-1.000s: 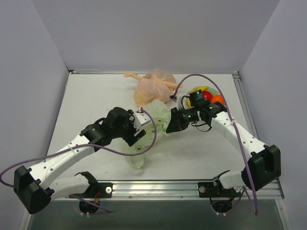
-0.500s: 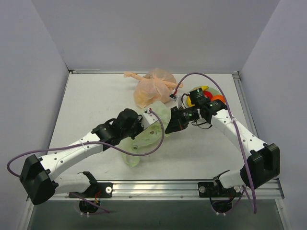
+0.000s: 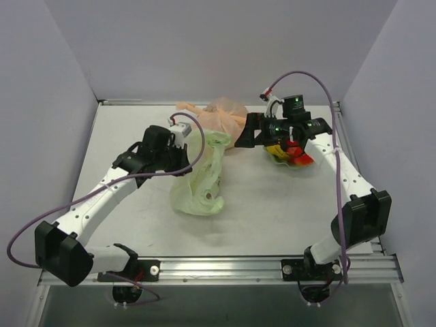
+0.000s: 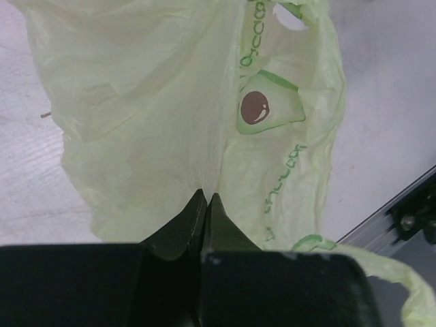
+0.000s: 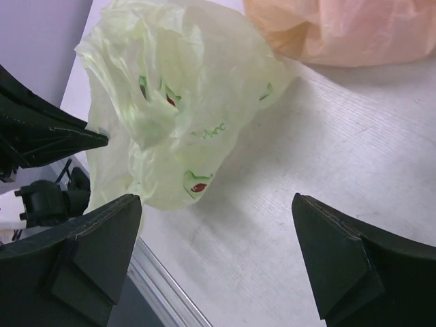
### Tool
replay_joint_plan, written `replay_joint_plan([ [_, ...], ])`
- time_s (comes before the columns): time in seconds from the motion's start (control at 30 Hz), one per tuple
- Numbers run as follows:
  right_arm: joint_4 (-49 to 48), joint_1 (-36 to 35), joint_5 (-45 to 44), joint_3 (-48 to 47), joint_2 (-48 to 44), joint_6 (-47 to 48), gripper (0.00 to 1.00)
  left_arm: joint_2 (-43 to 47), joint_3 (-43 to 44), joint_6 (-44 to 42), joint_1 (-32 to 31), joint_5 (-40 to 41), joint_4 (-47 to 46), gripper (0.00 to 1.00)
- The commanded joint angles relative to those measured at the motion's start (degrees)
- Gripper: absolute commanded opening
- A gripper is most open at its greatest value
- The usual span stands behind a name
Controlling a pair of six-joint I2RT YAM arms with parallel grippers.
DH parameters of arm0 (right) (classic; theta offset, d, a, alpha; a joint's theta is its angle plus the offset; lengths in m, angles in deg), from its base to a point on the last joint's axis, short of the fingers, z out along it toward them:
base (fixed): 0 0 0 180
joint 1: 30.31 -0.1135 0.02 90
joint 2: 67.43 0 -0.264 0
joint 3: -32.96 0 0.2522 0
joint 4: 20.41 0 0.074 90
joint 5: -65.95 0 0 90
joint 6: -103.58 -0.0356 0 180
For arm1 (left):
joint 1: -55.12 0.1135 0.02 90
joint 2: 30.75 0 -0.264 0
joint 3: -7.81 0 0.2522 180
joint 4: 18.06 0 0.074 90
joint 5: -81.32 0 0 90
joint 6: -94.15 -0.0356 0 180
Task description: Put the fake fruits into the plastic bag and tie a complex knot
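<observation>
The pale green plastic bag (image 3: 201, 178) hangs stretched from its top edge down to the table at centre. My left gripper (image 3: 192, 144) is shut on that top edge, and in the left wrist view the closed jaws (image 4: 206, 199) pinch the crinkled plastic bag (image 4: 170, 109). My right gripper (image 3: 242, 138) hovers open beside the peach bag, holding nothing. In the right wrist view it (image 5: 218, 235) faces the plastic bag (image 5: 177, 102) across bare table. The fake fruits (image 3: 291, 152), yellow, red and orange, lie under the right arm in a pale dish (image 3: 289, 166).
A knotted peach-orange bag (image 3: 221, 117) sits at the back centre, also showing in the right wrist view (image 5: 340, 27). The table's front rail (image 3: 225, 266) runs along the near edge. Grey walls close in both sides and the back.
My left gripper shut on the green bag and pulled its top up and back-left. My right gripper let go, opened wide and swung back toward the fruits.
</observation>
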Motion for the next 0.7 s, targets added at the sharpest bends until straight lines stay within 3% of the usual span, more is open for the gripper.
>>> replay_joint_plan([
  [0.0, -0.9, 1.6, -2.2, 0.9, -4.9, -4.7, 0.99, -0.9, 3.7, 9.9, 2.4, -8.6, -0.3, 0.0],
  [0.2, -4.8, 0.1, -0.7, 15.6, -13.5, -10.1, 0.93, 0.2, 1.9, 14.6, 2.5, -11.2, -5.2, 0.0],
  [0.37, -18.5, -5.2, -2.7, 27.5, -16.4, -16.7, 0.94, -0.7, 0.4, 19.6, 4.1, -15.9, -8.8, 0.0],
  [0.53, -22.1, -7.2, -2.6, 29.0, -12.0, -21.3, 1.0, -0.8, -3.5, 28.0, 8.2, -21.2, -14.7, 0.0],
  [0.67, -25.6, -9.4, -6.4, 28.1, -8.4, -21.7, 0.98, -0.6, -6.1, 32.7, 9.3, -23.9, -20.0, 0.0],
])
